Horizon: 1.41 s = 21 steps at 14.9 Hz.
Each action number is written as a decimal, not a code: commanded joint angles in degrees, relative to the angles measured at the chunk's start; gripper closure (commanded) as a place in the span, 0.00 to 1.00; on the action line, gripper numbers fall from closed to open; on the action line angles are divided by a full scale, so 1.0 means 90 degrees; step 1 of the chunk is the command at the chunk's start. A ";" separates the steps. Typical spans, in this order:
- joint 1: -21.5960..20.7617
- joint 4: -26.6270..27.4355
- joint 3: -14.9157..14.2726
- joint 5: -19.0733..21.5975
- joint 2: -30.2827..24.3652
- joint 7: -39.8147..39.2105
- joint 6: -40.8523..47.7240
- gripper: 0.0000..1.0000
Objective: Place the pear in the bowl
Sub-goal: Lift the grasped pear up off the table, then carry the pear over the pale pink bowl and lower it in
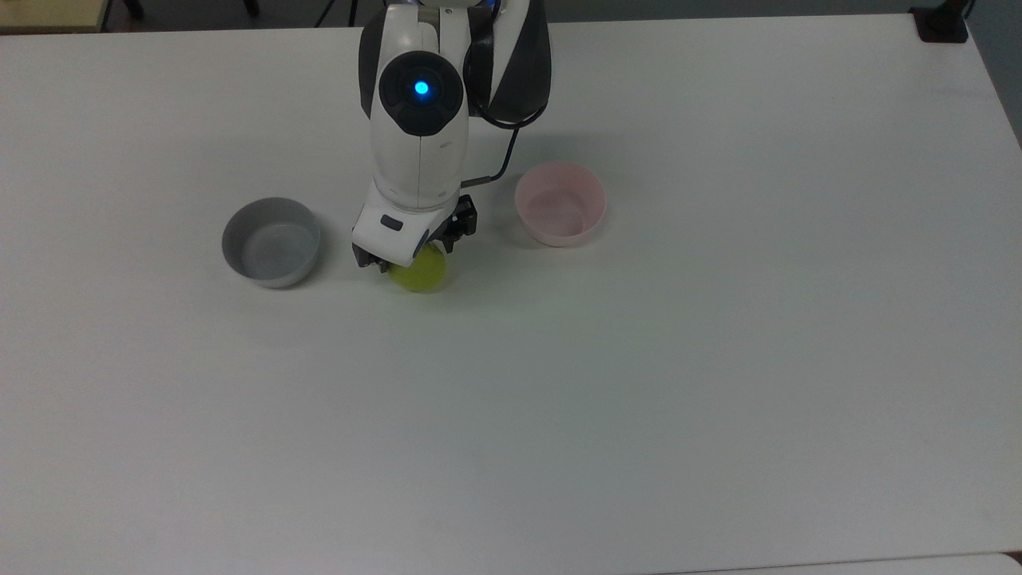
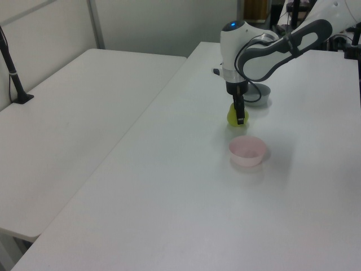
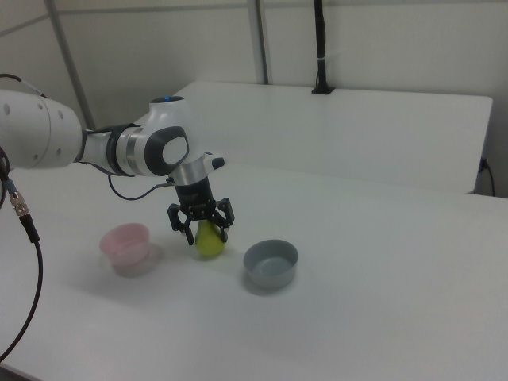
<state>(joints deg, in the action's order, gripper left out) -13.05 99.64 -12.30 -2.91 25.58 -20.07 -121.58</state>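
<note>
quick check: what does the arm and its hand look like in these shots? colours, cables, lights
The arm has glossy white rounded shells with dark grey joint sections. A round dark cap on the wrist link carries a lit blue light. A thin black cable loops from the upper arm down toward the wrist. The hand is black, a skeletal frame with two short fingers, mounted under a white flange.

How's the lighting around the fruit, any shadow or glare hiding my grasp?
Top view: even light, with a soft shadow beside the yellow-green pear, whose top the white arm covers. Right view: the black claw stands open astride it, clearly lit. Left view: the pale pink bowl casts a faint shadow; no glare.
</note>
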 commanded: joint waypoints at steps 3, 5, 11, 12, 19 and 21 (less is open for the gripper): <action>-0.0034 0.0111 -0.0088 -0.0058 -0.0136 -0.0464 -0.0105 0.77; -0.0024 0.0101 -0.0117 0.0000 -0.0292 -0.0475 -0.0085 0.86; -0.0014 -0.0639 -0.0342 0.0654 -0.1122 -0.0436 0.0597 0.86; -0.0005 -0.0738 -0.0342 0.0674 -0.1171 -0.0407 0.0656 0.86; -0.0588 -0.0739 -0.0235 0.0655 -0.1484 0.0265 0.0871 0.86; -0.1155 -0.0710 -0.0235 0.0636 -0.1484 0.0656 0.1018 0.86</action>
<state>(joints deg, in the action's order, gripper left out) -17.16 92.29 -14.04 2.62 13.80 -19.13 -115.02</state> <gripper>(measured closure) 0.247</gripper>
